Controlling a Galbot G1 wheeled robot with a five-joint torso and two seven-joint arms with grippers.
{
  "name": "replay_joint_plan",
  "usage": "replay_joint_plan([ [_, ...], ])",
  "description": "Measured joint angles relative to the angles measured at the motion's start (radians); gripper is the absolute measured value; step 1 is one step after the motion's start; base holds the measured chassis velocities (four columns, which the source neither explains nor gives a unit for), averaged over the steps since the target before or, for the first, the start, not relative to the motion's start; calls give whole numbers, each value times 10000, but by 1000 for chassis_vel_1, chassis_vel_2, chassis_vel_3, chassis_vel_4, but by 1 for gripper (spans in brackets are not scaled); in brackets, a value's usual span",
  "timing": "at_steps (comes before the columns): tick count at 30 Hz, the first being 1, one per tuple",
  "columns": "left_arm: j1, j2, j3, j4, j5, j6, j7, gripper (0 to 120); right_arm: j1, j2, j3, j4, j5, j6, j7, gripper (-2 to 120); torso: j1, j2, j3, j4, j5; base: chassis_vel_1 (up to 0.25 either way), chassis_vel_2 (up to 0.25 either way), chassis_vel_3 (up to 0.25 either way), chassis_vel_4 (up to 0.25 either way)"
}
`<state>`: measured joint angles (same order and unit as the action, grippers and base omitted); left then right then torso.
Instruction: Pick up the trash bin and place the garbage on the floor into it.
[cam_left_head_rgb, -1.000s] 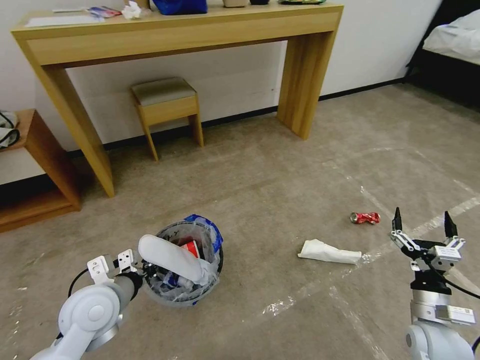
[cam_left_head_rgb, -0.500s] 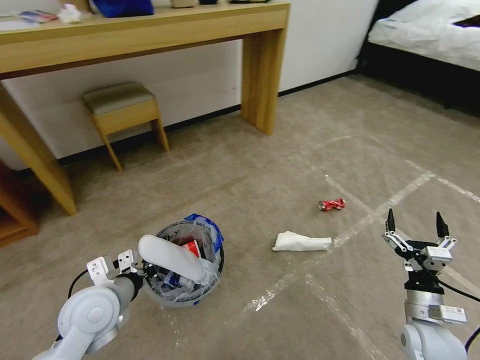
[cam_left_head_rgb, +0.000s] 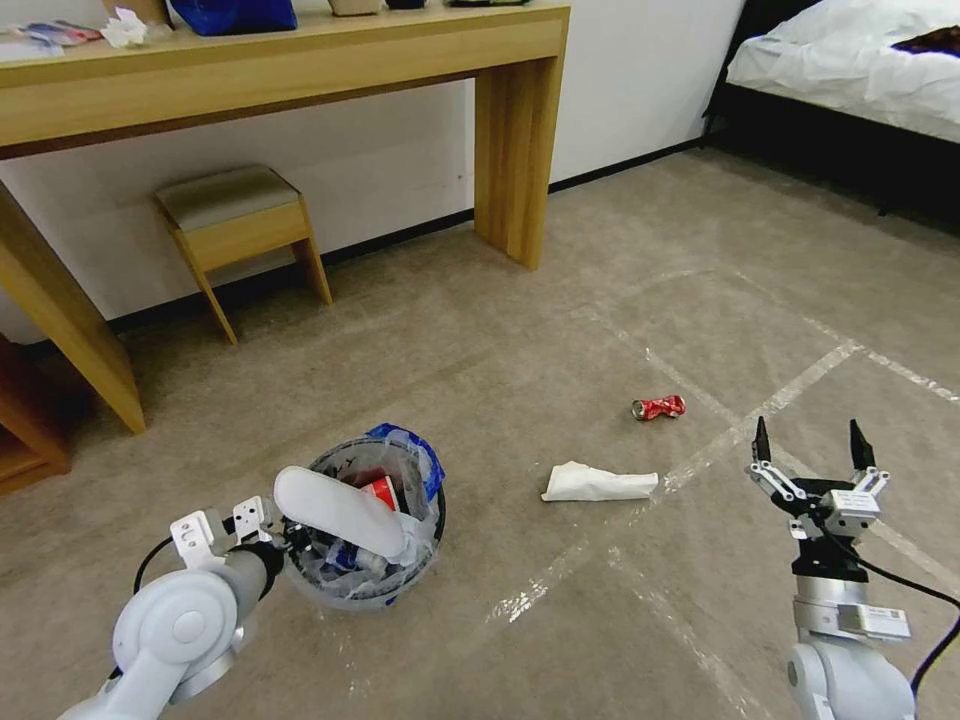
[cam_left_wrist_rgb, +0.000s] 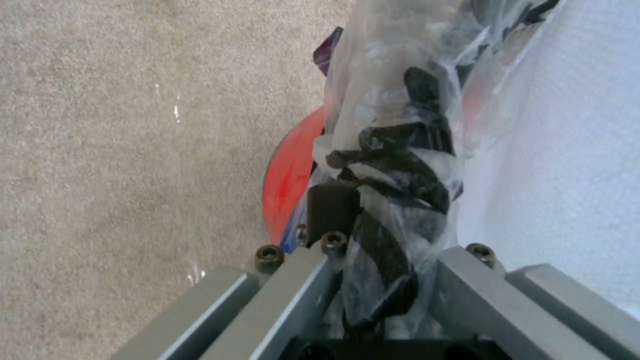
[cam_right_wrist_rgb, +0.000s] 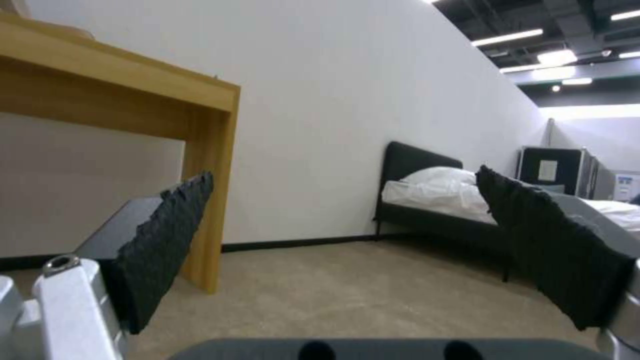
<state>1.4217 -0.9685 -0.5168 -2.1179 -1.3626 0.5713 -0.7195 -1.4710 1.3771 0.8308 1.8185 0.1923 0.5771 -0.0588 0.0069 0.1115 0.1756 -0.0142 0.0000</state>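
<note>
Left gripper (cam_left_head_rgb: 275, 535) clamped on bag-lined rim of trash bin (cam_left_head_rgb: 400, 560), bin at lower left over floor (cam_left_head_rgb: 560, 330) with white slipper (cam_left_head_rgb: 335, 510) inside; right gripper (cam_left_head_rgb: 808, 448) spread wide, empty, pointing up, near white wrapper (cam_left_head_rgb: 598, 484) and red can (cam_left_head_rgb: 659, 407).

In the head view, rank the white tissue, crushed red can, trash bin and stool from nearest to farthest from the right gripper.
From the right gripper, jaws open:
1. White tissue, on the carpet to its left.
2. Crushed red can, ahead-left; close to the tissue's distance.
3. Trash bin, far left, at the left gripper.
4. Stool, by the wall.
</note>
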Motion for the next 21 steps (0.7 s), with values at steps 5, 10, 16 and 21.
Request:
replay_joint_plan([
  [5, -6, 43, -28, 8, -22, -1, -1, 0, 76, 48, -78, -61, -1, 18, -5, 100, 0, 0, 0, 0, 0, 0, 0, 0, 0],
  [10, -21, 60, -28, 16, -31, -1, -2, 0, 128, 45, -82, -112, 29, 28, -6, 100, 0, 0, 0, 0, 0, 0, 0, 0, 0],
  [16, -39, 61, -5, 62, -34, -1, -7, 0, 150, 29, -79, -188, 76, 44, -6, 100, 0, 0, 0, 0, 0, -13, 17, 14, -12],
  [21, -39, 61, 2, 92, -34, -3, -8, 0, 199, 25, -105, -260, 101, 66, -15, 100, 0, 0, 0, -1, 0, -63, 65, 61, -78],
])
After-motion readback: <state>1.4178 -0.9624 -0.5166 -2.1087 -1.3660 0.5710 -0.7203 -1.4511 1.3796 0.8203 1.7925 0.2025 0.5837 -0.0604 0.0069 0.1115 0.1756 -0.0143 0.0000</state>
